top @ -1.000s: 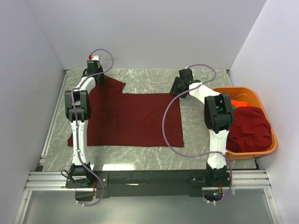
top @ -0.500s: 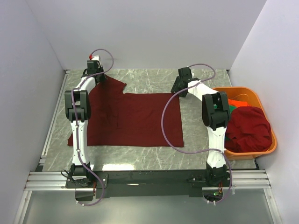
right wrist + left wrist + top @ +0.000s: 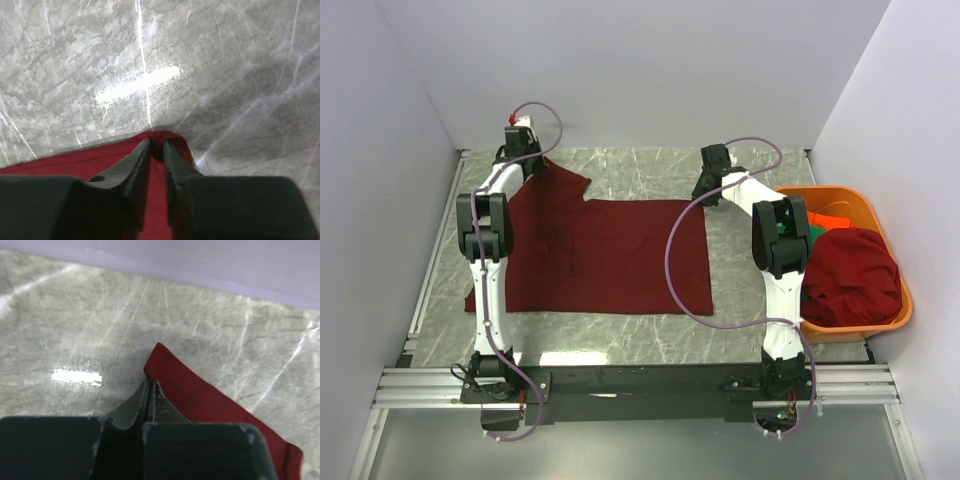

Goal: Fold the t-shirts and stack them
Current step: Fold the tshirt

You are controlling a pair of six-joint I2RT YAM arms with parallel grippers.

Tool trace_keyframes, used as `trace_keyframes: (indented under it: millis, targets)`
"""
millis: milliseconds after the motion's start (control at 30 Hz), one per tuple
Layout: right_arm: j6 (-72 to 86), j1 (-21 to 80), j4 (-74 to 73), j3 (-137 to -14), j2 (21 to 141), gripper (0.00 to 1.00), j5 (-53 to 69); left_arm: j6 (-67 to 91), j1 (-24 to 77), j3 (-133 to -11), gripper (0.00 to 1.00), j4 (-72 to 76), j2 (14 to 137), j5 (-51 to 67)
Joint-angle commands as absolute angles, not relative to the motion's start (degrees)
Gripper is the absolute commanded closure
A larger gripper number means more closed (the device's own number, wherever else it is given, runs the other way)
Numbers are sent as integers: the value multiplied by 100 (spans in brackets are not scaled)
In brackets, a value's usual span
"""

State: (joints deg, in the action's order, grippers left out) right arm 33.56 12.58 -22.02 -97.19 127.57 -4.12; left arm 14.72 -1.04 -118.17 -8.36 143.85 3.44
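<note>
A dark maroon t-shirt (image 3: 610, 255) lies spread flat on the marble table. My left gripper (image 3: 525, 150) is at its far left sleeve corner. In the left wrist view the left gripper (image 3: 150, 382) is shut, with the cloth's edge (image 3: 200, 395) pinched at the tips. My right gripper (image 3: 705, 190) is at the shirt's far right corner. In the right wrist view the right gripper (image 3: 156, 142) has closed on a small bunched fold of maroon cloth (image 3: 65, 162). More t-shirts lie in the basket: a maroon one (image 3: 855, 270) and an orange-red one (image 3: 835, 220).
The orange plastic basket (image 3: 820, 192) stands at the right edge of the table, right beside the right arm. White walls enclose the table at the back and on both sides. Bare marble (image 3: 640, 170) shows behind the shirt.
The right gripper's jaws have closed on the shirt's far right corner, and the arm shifted slightly toward the back. The left gripper has not moved.
</note>
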Motion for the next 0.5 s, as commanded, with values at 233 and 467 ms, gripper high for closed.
trace_keyframes:
  millis: [233,467]
  targets:
    - [3357,1213,-2259,-9906,12771,98,-703,1600,-88,-11725,100,-378,13562,343]
    - [3305,1213,-1960,-9554,12358,99,-765,1652,-97,-11584,100,-308,13351,264]
